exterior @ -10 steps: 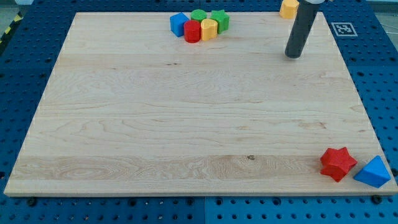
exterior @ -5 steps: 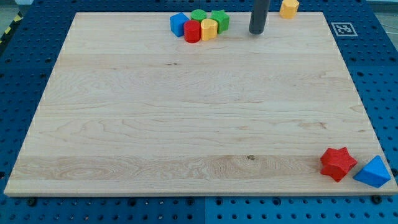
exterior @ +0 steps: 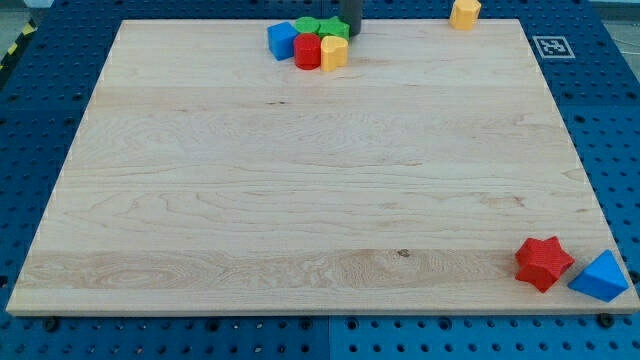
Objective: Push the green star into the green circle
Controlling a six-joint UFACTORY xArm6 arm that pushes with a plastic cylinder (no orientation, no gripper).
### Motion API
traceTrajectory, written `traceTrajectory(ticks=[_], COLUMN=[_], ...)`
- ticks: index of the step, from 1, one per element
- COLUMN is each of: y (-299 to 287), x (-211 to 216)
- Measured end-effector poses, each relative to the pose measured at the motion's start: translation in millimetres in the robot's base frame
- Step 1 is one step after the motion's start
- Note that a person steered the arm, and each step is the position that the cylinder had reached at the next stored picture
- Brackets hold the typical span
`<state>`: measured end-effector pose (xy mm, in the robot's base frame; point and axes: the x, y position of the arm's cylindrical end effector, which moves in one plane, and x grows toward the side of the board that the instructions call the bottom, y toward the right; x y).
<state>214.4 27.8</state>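
Note:
The green star (exterior: 333, 29) sits at the view's top edge of the wooden board (exterior: 300, 200), pressed against the green circle (exterior: 305, 24) on its left. My tip (exterior: 352, 34) stands right at the star's right side, touching or nearly touching it. A red cylinder (exterior: 307, 52) and a yellow block (exterior: 334, 53) lie just below the two green blocks. A blue cube (exterior: 283, 40) is at the cluster's left end.
A second yellow block (exterior: 464, 12) lies at the board's top right edge. A red star (exterior: 543, 263) and a blue triangular block (exterior: 600, 277) sit at the bottom right corner. A marker tag (exterior: 551, 46) is off the board at the top right.
My tip has moved left along the top edge, from the right side to the star's right side. The star and the cluster have shifted slightly left.

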Motion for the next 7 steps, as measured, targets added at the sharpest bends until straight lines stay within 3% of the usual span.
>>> traceTrajectory(ticks=[7], y=[-115], x=[0])
